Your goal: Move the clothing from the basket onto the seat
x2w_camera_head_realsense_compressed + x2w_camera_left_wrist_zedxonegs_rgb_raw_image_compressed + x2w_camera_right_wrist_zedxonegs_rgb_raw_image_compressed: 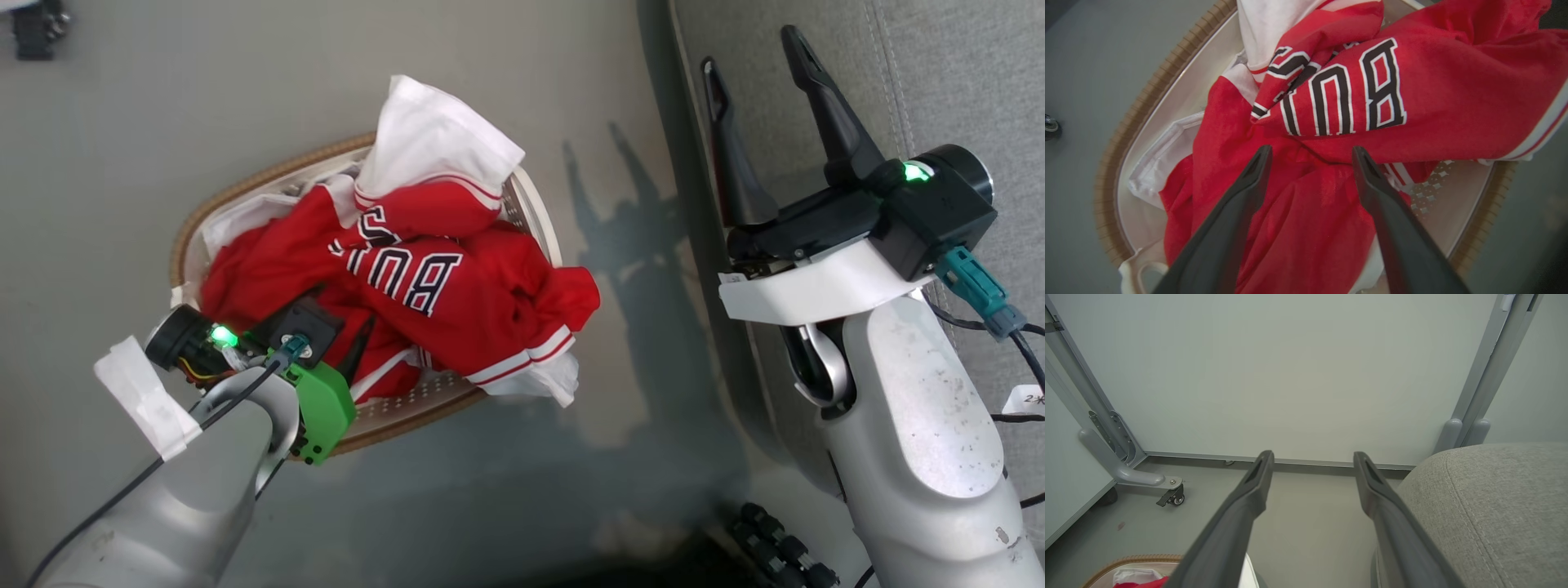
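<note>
Hovering left gripper (1310,153), fingers apart, above clothing (424,286) heaped in basket (196,237); none on seat (939,82) yet; right gripper (751,49) spread, empty.

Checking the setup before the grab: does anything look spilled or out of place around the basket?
The clothing is heaped unevenly: a red sleeve with white trim hangs over the basket rim on the side toward the seat, and a white panel sticks up past the far rim. Nothing looks damaged.
</note>
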You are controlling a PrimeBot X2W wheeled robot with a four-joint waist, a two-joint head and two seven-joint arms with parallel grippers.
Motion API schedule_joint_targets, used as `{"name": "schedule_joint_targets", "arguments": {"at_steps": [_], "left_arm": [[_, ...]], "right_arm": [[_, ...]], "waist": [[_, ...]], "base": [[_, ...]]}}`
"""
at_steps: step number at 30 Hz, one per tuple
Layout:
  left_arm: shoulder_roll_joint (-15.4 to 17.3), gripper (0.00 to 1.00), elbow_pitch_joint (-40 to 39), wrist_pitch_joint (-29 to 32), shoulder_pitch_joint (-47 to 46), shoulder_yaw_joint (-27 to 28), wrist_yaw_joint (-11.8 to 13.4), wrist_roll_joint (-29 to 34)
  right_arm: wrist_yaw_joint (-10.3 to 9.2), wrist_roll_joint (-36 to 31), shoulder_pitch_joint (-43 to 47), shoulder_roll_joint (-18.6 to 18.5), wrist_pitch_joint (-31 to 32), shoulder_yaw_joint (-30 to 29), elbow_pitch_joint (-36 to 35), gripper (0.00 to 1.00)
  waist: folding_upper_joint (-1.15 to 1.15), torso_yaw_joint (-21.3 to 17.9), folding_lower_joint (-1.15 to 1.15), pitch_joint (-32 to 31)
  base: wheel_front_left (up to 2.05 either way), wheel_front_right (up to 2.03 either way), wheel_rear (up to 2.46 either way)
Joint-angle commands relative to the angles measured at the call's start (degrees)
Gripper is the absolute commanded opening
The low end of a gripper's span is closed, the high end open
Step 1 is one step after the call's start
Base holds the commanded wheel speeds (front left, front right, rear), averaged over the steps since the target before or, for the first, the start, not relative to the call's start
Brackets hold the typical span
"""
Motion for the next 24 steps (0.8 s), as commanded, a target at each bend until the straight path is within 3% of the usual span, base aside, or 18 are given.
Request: {"name": "schedule_joint_targets", "arguments": {"at_steps": [1, 12, 18, 19, 20, 21, 24], "left_arm": [[0.74, 1.00, 1.21, 0.15, -2.11, -1.67, -0.11, -1.02], [2.22, 1.00, 9.21, 7.06, -10.20, -15.14, -0.11, -6.14], [2.97, 1.00, 9.74, 10.30, -12.29, -19.06, -0.10, -8.99], [2.95, 0.90, 9.86, 10.95, -12.20, -19.30, -0.10, -9.42], [2.94, 0.15, 9.67, 11.31, -12.03, -19.55, -0.11, -10.19], [3.03, 0.00, 9.64, 11.31, -12.05, -19.72, -0.10, -10.64], [2.98, 0.00, 10.12, 10.80, -11.35, -20.22, -0.10, -11.67]], "right_arm": [[-0.04, 0.34, -0.83, -0.16, -0.26, 0.35, -0.59, 1.00], [-0.04, 2.29, -2.03, -0.14, -0.26, 1.76, -2.51, 1.00], [-0.04, 3.05, -2.33, -0.14, -0.26, 1.93, -2.89, 1.00], [-0.04, 3.14, -2.38, -0.15, -0.26, 1.99, -2.78, 1.00], [-0.04, 3.26, -2.46, -0.16, -0.26, 2.08, -2.59, 1.00], [-0.04, 3.32, -2.55, -0.16, -0.26, 2.13, -2.40, 1.00], [-0.04, 3.30, -2.56, -0.16, -0.26, 1.96, -1.45, 1.00]], "waist": [[0.00, -2.31, -0.01, 3.60], [0.00, -3.90, -0.01, 8.69], [0.00, -4.51, -0.01, 10.34], [0.00, -4.59, -0.01, 10.39], [0.00, -4.70, -0.01, 10.36], [0.00, -4.78, -0.01, 10.21], [0.00, -4.79, -0.01, 8.87]], "base": [[0.00, 0.00, 0.00], [0.00, 0.00, 0.00], [0.00, 0.00, 0.00], [0.00, 0.00, 0.00], [0.00, 0.00, 0.00], [0.00, 0.00, 0.00], [0.00, 0.00, 0.00]]}}
